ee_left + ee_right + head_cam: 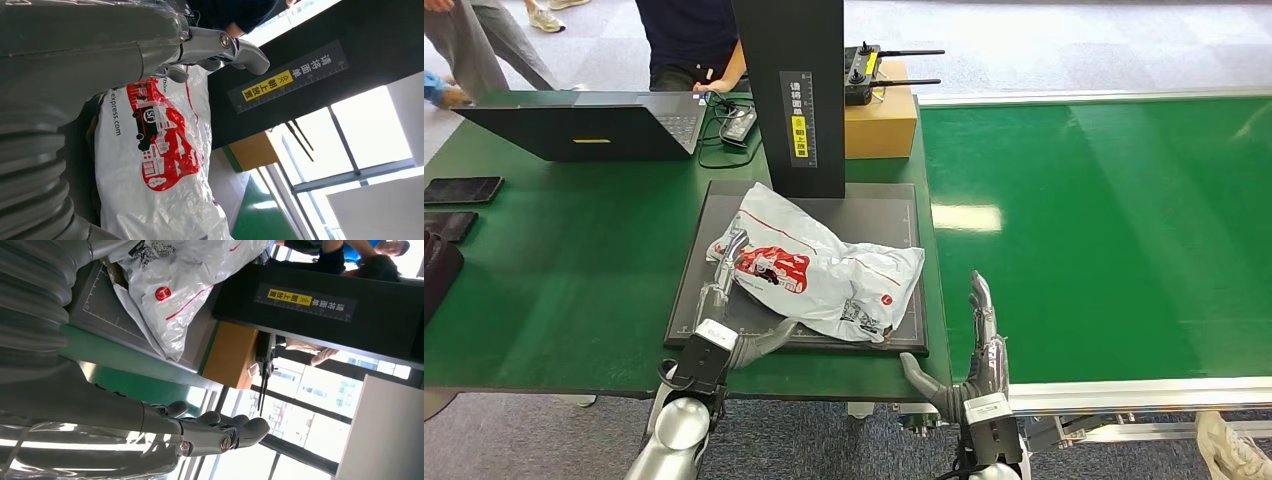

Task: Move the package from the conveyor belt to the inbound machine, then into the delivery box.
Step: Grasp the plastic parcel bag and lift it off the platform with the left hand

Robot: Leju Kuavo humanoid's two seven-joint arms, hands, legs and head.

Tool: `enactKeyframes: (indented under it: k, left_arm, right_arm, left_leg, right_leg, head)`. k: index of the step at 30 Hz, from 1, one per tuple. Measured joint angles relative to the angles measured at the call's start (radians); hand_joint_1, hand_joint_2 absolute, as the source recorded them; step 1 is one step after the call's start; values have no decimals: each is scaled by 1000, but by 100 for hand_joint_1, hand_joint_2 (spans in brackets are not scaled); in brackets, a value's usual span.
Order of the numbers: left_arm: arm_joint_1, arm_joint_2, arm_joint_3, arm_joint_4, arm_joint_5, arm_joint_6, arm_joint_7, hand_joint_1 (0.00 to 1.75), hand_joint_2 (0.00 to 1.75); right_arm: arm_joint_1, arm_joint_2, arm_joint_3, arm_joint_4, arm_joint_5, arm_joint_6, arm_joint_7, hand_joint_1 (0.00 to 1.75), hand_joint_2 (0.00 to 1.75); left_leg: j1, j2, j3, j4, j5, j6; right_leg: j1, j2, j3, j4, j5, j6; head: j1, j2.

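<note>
Writing on the package: in the left wrist view the package (155, 170) bears a red picture of a lorry and buildings with a round "SF" mark, and beside it dark letters ending "express.com". Its other end carries a small red round logo (161, 293) and thin red lines.
Writing on the machine: the dark upright column (790, 90) has a black strip with white Chinese characters and a yellow tag with dark characters, along a printed ruler scale.
Look of the package: a soft, crumpled, glossy white-grey plastic mailer, creased and puffed, with a printed black-and-white label (861, 315) near its front edge.
Where the package is: it lies on the dark gridded plate (904, 215) of the inbound machine, in front of the column, on the green tabletop (564, 270).
Long axis: it runs slantwise across the plate, from the far left near the column to the near right corner; the red picture end points to the robot's left.
Left hand (729, 305): it hovers open at the package's left end, fingers (727, 262) pointing up past the red-printed part, thumb held out above the plate's near edge.
Right hand (972, 360): apart from the package, at the near edge of the green conveyor belt (1104, 230), fingers straight and side by side, thumb held out, holding nothing.
Other things: a laptop (594, 125), a cardboard box (881, 125) and a black controller with antennas (864, 72); a person sits behind the column.
</note>
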Motion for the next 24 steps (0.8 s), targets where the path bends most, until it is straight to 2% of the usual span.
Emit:
enactKeyframes:
  k: [24]
  left_arm:
    - [29,0,10,-32,-56,-6,22,0,175]
  right_arm:
    - [-22,19,-41,-19,23,2,18,0,175]
  left_leg:
    - [0,0,0,0,0,0]
  right_leg:
    - [0,0,0,0,0,0]
  head:
    - [0,0]
